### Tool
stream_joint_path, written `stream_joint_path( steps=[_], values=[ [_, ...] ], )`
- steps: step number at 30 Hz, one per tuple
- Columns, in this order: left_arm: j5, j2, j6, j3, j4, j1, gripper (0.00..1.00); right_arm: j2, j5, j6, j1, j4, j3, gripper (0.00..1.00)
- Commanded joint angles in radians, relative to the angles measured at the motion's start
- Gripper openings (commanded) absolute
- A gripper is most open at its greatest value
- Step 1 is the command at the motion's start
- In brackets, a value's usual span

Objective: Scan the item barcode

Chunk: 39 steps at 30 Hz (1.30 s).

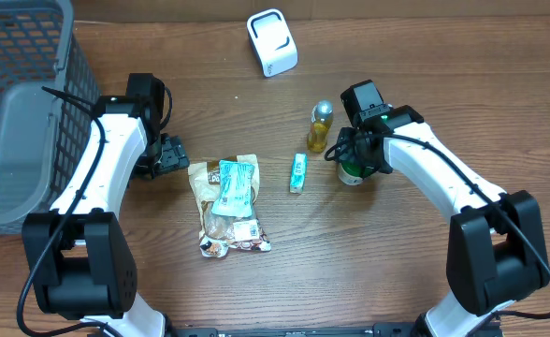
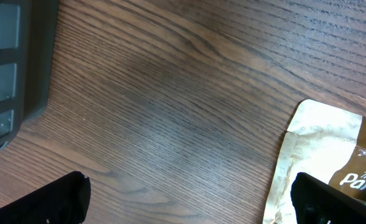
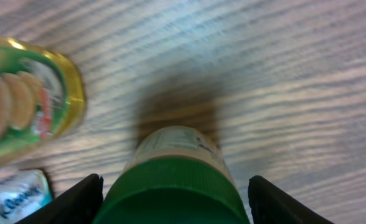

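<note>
Green-capped bottle [image 3: 170, 180] stands between your right gripper's [image 3: 173, 202] fingers, cap partly out of view; whether they grip, you can't tell. Your left gripper [image 2: 189, 199] gapes wide beside the snack bag [image 2: 320, 155].

Left hand [image 1: 167, 154] low, spread wide; right hand [image 1: 352, 168] pointing straight down, partly spread.

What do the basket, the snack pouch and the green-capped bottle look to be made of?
Basket: grey plastic with a matte finish, judging by its moulded grid walls.
Snack pouch: thin printed film, glossy and crinkled. It could be plastic or a foil laminate, hard to tell which.
Green-capped bottle: the cap looks like smooth matte plastic. The body under the printed label is unclear.
</note>
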Motion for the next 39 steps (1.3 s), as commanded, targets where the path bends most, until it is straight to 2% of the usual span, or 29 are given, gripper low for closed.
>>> stream_joint_path(
  steps=[1, 10, 12, 13, 14, 21, 26, 28, 35, 39],
  values=[
    [-0.021, 0.011, -0.007, -0.006, 0.000, 0.007, 1.00, 0.004, -0.001, 0.000, -0.026, -0.029, -0.008, 0.71],
    [-0.021, 0.011, -0.007, -0.006, 0.001, 0.007, 1.00, 0.003, -0.035, 0.001, -0.045, -0.118, -0.008, 0.72],
    [-0.020, 0.011, -0.007, -0.006, 0.000, 0.007, 1.00, 0.003, -0.035, 0.001, -0.045, -0.122, -0.008, 0.81],
    [-0.020, 0.011, -0.007, -0.006, 0.001, 0.007, 1.00, 0.003, -0.035, 0.001, -0.045, -0.125, -0.008, 0.95],
    [-0.021, 0.011, -0.007, -0.006, 0.000, 0.007, 1.00, 0.003, -0.034, 0.001, -0.045, -0.125, -0.008, 1.00],
    [-0.020, 0.011, -0.007, -0.006, 0.001, 0.007, 1.00, 0.003, -0.039, -0.015, -0.090, -0.069, -0.002, 1.00],
    [-0.020, 0.011, -0.007, -0.006, 0.001, 0.007, 1.00, 0.004, -0.231, -0.269, -0.131, -0.061, -0.002, 1.00],
    [-0.021, 0.011, -0.007, -0.006, 0.001, 0.007, 1.00, 0.004, -0.268, -0.319, -0.134, -0.073, -0.003, 1.00],
    [-0.020, 0.011, -0.007, -0.006, 0.001, 0.007, 1.00, 0.004, -0.251, -0.320, -0.120, -0.074, -0.005, 0.97],
    [-0.020, 0.011, -0.007, -0.006, 0.001, 0.007, 1.00, 0.004, -0.156, -0.319, -0.098, -0.079, -0.005, 0.93]
  ],
)
